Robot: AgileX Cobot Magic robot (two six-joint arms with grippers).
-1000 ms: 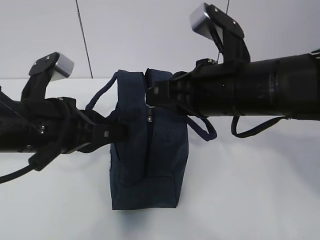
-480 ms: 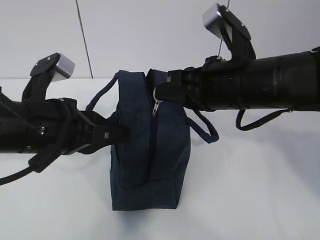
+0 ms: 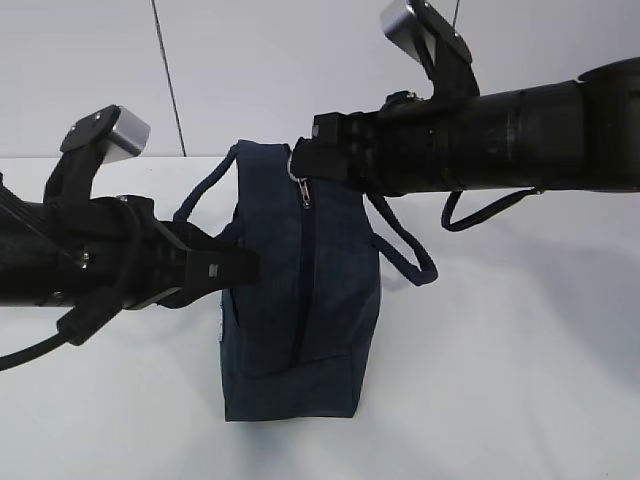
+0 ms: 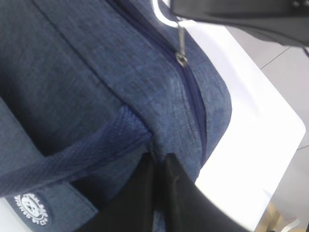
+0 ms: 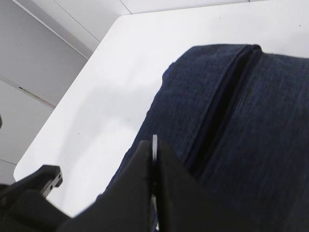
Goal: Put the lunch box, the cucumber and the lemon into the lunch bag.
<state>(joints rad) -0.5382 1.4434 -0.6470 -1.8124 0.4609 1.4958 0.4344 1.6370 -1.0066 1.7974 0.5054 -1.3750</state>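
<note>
Navy lunch bag stands on a white table, zipped most of the way. Left gripper pinches its side fabric; right gripper clamps the zipper ring at its top. No food visible; the packing itself looks done

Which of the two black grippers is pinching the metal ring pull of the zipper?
The right gripper, up at the top of the dark navy fabric lunch bag, pinches the metal ring pull. The left gripper clamps the bag's side fabric instead.
</note>
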